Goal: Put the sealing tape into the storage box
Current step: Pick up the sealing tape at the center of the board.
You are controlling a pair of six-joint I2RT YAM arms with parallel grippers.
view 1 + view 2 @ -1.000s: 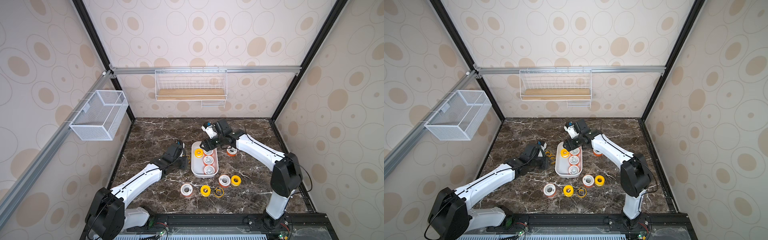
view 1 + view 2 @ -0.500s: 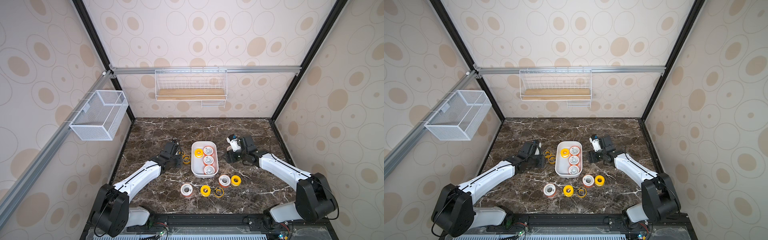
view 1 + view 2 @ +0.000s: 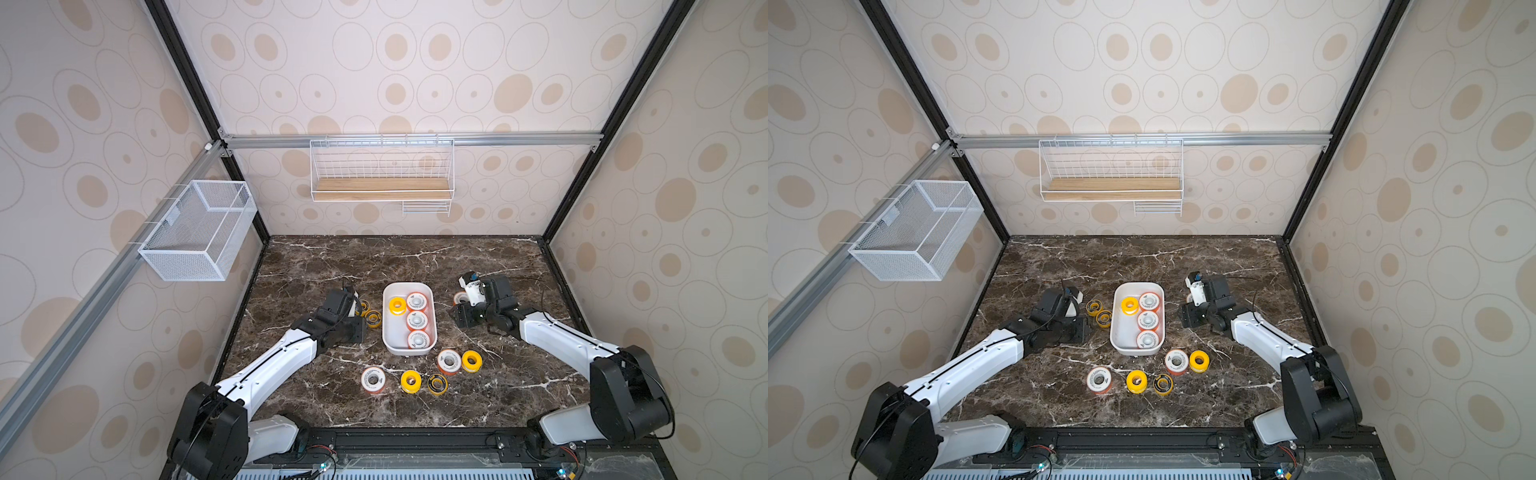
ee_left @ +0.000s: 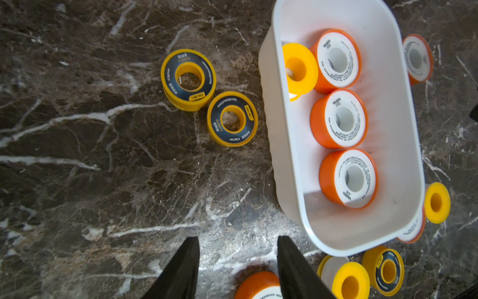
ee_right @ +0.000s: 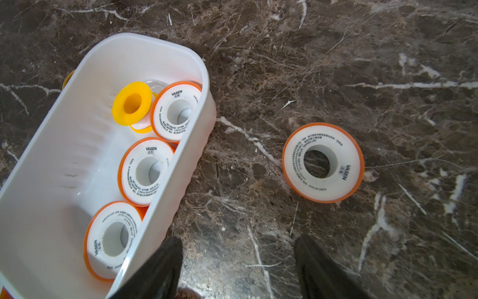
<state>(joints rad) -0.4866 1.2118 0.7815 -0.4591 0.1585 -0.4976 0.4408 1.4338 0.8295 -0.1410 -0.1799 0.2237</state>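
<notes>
Free marble table (image 3: 415, 257) is left far of the storage box (image 3: 409, 352), in which four sealing tape spools (image 3: 417, 321) are laid, others being scattered beside it; left gripper (image 4: 236, 240) and right gripper (image 5: 238, 239), the latter withdrawn rightward from over the box, are parted and empty.

Dark veined marble-look tabletop (image 3: 374, 266): polished. White rectangular plastic tub (image 4: 282, 155): smooth, glossy. Orange round spool (image 5: 293, 160): matt white face.
</notes>
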